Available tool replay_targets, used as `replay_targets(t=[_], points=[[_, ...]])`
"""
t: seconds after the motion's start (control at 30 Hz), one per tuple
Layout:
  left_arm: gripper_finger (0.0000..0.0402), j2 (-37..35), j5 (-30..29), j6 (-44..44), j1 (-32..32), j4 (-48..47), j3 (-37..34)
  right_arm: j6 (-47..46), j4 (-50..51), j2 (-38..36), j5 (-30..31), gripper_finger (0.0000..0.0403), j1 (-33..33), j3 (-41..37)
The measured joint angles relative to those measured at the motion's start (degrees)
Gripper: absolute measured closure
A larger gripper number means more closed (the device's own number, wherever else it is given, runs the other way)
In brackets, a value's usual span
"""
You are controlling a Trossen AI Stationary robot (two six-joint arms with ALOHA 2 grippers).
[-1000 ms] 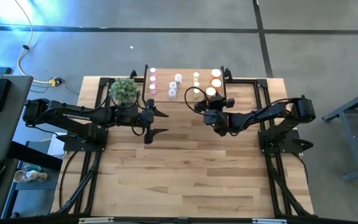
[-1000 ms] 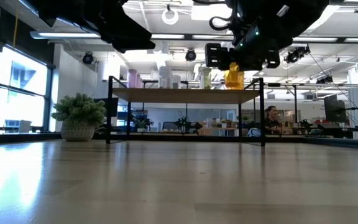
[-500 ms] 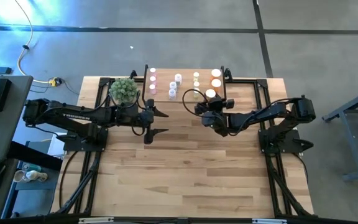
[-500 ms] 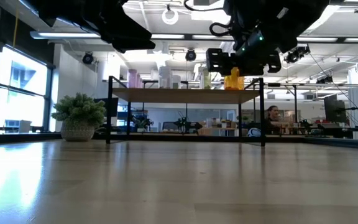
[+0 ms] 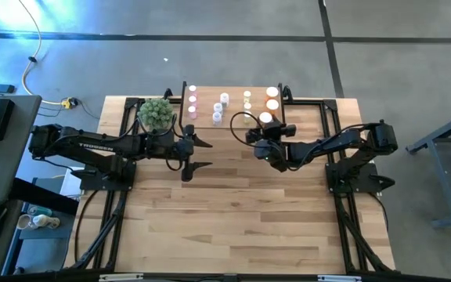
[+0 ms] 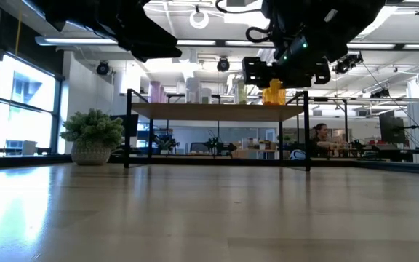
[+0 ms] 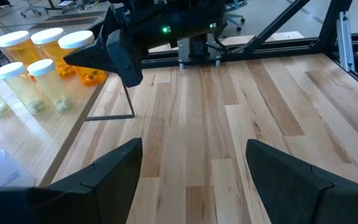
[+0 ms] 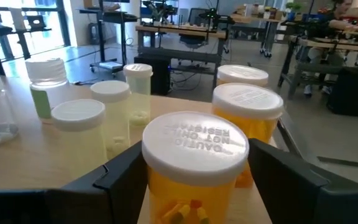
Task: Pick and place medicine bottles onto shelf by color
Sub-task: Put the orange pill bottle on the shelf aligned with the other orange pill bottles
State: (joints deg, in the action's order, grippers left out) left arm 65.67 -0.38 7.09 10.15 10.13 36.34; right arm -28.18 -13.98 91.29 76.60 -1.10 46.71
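Note:
The shelf [image 5: 208, 95] stands at the table's far edge with rows of white-capped bottles on its top: pink [image 5: 192, 100], whitish [image 5: 219, 107], yellow-green [image 5: 247, 99] and orange [image 5: 272, 98]. My right gripper [image 5: 263, 124] is at the shelf's near right part, open around one orange bottle [image 8: 194, 149], which also shows in the low view [image 6: 273, 92]. My left gripper [image 5: 206, 153] hangs open and empty over the table, near the shelf's near left corner; its fingers show in the left wrist view [image 7: 194, 168]. My right gripper has the orange bottle loose between its two open fingers [image 8: 120, 180], one on each side of the body just under the white cap [image 8: 157, 186]. The fingers come about level from the table's near side. The bottle is upright, in front of two orange bottles; its bottom rests on the shelf top.
A potted green plant [image 5: 156, 113] stands on the table beside the shelf's left end. The shelf's thin black legs [image 6: 128, 131] stand on the tabletop. The wide wooden tabletop [image 5: 233, 211] stretches toward the near edge. A person [image 6: 317, 138] sits in the room behind.
My right gripper has gone down a little toward the shelf top with the orange bottle, which has stayed upright as the fingers opened and let it go.

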Motion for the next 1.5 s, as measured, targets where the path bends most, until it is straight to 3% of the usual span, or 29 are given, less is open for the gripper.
replay_targets(t=[0.67,0.87,1.23,1.5], points=[[0.0124,0.0,0.0,0.0,0.0,0.0,0.0,2.2,0.0,0.0,1.7,0.0144,0.5,0.0],[0.0124,0.0,0.0,0.0,0.0,0.0,0.0,5.9,0.0,0.0,6.3,0.0144,2.3,0.5],[0.0124,0.0,0.1,-0.9,0.0,0.0,0.0,6.7,1.0,0.0,7.4,0.0144,2.7,0.9],[0.0124,0.0,0.2,-0.9,0.0,0.0,0.0,12.8,0.9,0.0,11.9,0.0144,4.3,0.9]])
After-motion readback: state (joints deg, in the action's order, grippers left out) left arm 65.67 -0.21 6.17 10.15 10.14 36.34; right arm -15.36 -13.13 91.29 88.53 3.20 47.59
